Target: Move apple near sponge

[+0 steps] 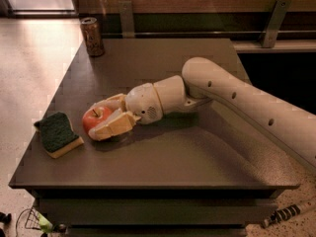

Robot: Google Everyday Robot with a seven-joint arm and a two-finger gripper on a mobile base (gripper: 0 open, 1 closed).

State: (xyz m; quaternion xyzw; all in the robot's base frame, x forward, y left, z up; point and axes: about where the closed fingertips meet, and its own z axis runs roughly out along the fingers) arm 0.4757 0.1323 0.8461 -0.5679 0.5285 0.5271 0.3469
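Observation:
The red-orange apple [95,118] with a short dark stem sits on the grey table [163,157], between the two cream fingers of my gripper [101,120]. One finger [114,126] runs along the apple's near side, the other along its far side. The gripper is opening around the apple. The sponge [57,133], dark green on top with a yellow base, lies flat near the table's front left corner, a short gap to the left of the apple. My white arm reaches in from the right.
A brown drink can [92,36] stands upright at the table's back left corner. A metal rail with brackets [269,16] runs behind the table. The table's left and front edges drop to a speckled floor.

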